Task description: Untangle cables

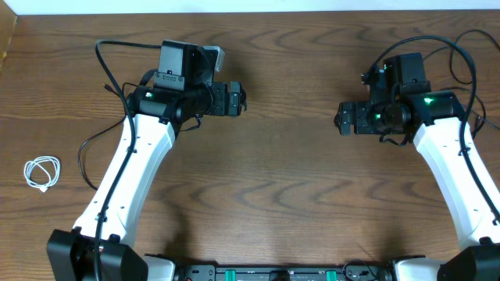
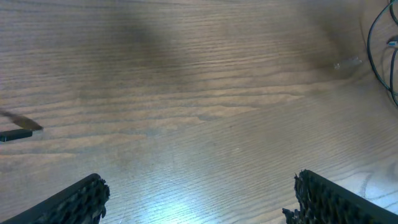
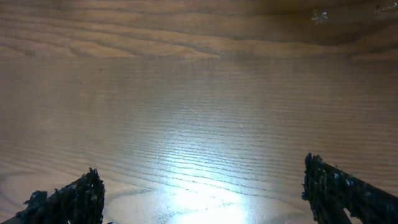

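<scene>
A small coiled white cable (image 1: 42,172) lies on the wooden table at the far left, well away from both arms. My left gripper (image 1: 237,100) hovers over the upper middle-left of the table, open and empty; its wrist view shows only bare wood between the fingers (image 2: 196,199). My right gripper (image 1: 342,119) hovers over the upper middle-right, open and empty, with bare wood between its fingers (image 3: 202,196). The two grippers face each other across a gap.
The arms' own black cables (image 1: 109,78) loop beside the left arm, and more black cables (image 1: 461,47) loop at the right arm. Black cable loops show at the right edge of the left wrist view (image 2: 379,50).
</scene>
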Robot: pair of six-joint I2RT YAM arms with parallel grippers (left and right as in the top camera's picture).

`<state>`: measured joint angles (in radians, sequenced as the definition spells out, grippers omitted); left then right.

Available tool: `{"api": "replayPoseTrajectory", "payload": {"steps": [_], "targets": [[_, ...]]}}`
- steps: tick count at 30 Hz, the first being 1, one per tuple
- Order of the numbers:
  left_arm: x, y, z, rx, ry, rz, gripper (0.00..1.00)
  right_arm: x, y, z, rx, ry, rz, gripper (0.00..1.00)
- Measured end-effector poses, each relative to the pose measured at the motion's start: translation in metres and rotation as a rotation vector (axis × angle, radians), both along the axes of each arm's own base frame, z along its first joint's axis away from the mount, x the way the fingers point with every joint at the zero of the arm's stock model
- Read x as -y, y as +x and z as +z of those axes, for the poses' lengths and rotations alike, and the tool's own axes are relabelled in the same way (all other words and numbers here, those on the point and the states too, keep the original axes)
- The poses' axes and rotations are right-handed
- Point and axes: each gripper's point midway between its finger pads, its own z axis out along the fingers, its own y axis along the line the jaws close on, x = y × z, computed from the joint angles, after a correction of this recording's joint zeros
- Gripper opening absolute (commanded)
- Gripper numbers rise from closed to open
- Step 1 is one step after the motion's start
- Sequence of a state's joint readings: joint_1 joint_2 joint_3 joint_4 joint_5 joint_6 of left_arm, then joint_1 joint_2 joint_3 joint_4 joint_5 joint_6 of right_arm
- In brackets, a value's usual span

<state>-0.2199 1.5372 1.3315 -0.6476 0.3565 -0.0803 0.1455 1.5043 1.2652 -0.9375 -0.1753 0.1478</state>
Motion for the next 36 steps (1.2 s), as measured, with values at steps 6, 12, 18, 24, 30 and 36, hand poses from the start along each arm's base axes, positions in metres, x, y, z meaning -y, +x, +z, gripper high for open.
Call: {"api": "replayPoseTrajectory", "payload": {"steps": [6,12,18,24,30,36], "targets": [[-0.001,0.000,0.000,0.001,0.003,0.002,0.96,0.000,0.000,0.000,0.000,0.000,0.000,0.99],[-0.008,0.002,0.004,0.027,0.039,0.029,0.96,0.000,0.000,0.000,0.000,0.000,0.000,0.99],[-0.020,0.000,0.027,0.104,0.078,0.068,0.96,0.000,0.000,0.000,0.000,0.000,0.000,0.99],[-0.028,-0.013,0.040,0.151,0.099,0.075,0.96,0.000,0.000,0.000,0.000,0.000,0.000,0.99],[-0.032,-0.015,0.035,0.146,0.120,0.085,0.96,0.000,0.000,0.000,0.000,0.000,0.000,0.99],[-0.034,-0.015,0.034,0.145,0.127,0.089,0.96,0.000,0.000,0.000,0.000,0.000,0.000,0.99]]}}
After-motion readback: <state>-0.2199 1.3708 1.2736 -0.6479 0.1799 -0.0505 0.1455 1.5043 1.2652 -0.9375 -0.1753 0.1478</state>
